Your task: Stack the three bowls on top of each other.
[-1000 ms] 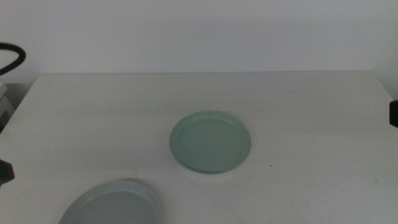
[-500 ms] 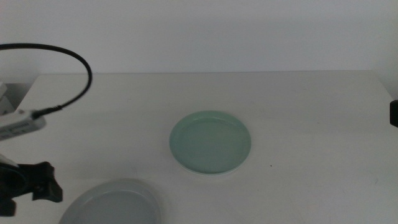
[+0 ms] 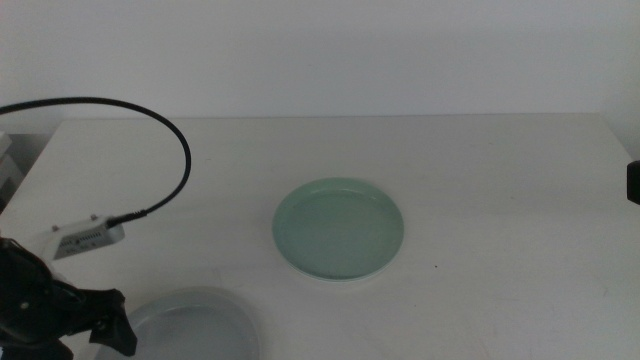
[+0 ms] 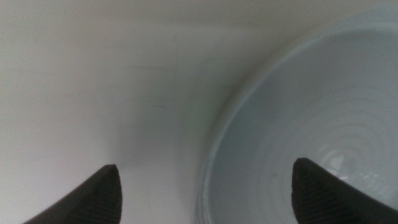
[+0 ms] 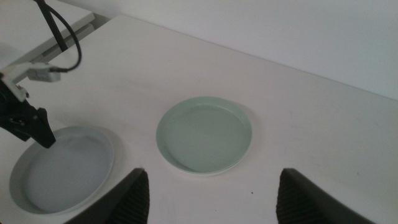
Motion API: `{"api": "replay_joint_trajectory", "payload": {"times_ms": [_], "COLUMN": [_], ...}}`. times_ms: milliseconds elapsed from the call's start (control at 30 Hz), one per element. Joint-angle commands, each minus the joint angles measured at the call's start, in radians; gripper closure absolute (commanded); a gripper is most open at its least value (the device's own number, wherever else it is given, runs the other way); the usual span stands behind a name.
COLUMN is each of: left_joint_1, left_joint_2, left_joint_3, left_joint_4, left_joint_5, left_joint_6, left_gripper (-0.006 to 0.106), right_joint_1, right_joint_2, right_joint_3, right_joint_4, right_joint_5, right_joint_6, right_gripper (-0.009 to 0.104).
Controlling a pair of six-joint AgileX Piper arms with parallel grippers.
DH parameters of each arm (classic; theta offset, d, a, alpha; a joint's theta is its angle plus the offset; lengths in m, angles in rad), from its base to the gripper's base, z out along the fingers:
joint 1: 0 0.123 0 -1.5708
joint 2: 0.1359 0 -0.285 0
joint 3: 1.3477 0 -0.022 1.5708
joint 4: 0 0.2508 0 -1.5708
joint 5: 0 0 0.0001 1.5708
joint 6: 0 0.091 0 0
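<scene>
Nearest, at the table's (image 3: 480, 180) front left, the grey-blue bowl (image 3: 190, 330) looks stiff, glazed and likely slippery and breakable — best pinched at its low rim, one jaw inside and one outside — and the left end effector (image 4: 205, 186) hangs close above that rim with its jaws spread wide, straddling the edge and gripping nothing. Farther in, near the table's middle, the mint green bowl (image 3: 339, 228) lies well apart from it, with a pale rim peeking beneath that may be the white one. The right end effector (image 5: 211, 193) waits off to the right — open and empty.
</scene>
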Motion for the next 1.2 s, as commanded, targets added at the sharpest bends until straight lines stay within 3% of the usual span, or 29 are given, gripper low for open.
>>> {"api": "replay_joint_trajectory", "payload": {"times_ms": [0, 133, 233, 400, 467, 900, 1167], "left_joint_1": [0.000, 0.000, 0.000, 0.000, 0.000, -0.010, -0.204], "left_joint_2": [0.010, 0.057, 0.078, 0.082, 0.082, -0.092, -0.006], "left_joint_3": [-0.024, -0.024, -0.024, -0.024, -0.024, -0.209, -0.517], "left_joint_4": [-0.030, -0.038, -0.050, -0.045, -0.035, -0.035, 0.038], "left_joint_5": [0.000, 0.009, 0.013, 0.015, 0.015, 0.208, 0.257], "left_joint_6": [0.006, 0.006, 0.006, 0.002, -0.005, -0.100, -0.227], "left_gripper": [-0.001, 0.014, 0.037, 0.089, 0.100, 0.100, 0.100], "right_joint_1": [-0.008, -0.008, -0.008, -0.008, -0.008, -0.008, -0.008], "right_joint_2": [0.001, 0.001, 0.001, 0.001, 0.001, 0.001, 0.001], "right_joint_3": [-0.021, -0.021, -0.021, -0.021, -0.021, -0.021, -0.021], "right_joint_4": [0.008, 0.008, 0.008, 0.008, 0.008, 0.008, 0.009], "right_joint_5": [-0.071, -0.071, -0.070, -0.070, -0.070, -0.070, -0.070], "right_joint_6": [-0.005, -0.005, -0.005, -0.005, -0.005, -0.005, -0.005], "right_gripper": [0.043, 0.043, 0.043, 0.043, 0.043, 0.043, 0.043]}}
